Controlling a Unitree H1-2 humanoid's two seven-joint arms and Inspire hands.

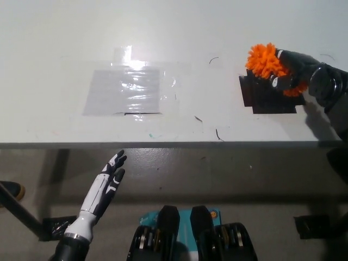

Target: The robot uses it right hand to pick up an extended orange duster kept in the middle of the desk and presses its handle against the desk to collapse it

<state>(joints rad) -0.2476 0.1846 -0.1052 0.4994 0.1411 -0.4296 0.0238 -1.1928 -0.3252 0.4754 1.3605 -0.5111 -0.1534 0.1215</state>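
Note:
The orange duster [264, 61] shows as a fluffy orange head at the right side of the white desk [54, 43]. My black right hand [293, 73] is shut on it, its fingers wrapped over the head's right part. The duster is held above a black square patch [261, 100] on the desk. Its handle is hidden by my hand and the fluffy head. My white left hand [106, 185] hangs below the desk's front edge at the lower left, open with fingers apart.
A clear plastic sheet [128, 89] lies taped flat on the desk left of centre. Small dark marks [217, 133] dot the desk near its front edge. The floor shows below the desk edge.

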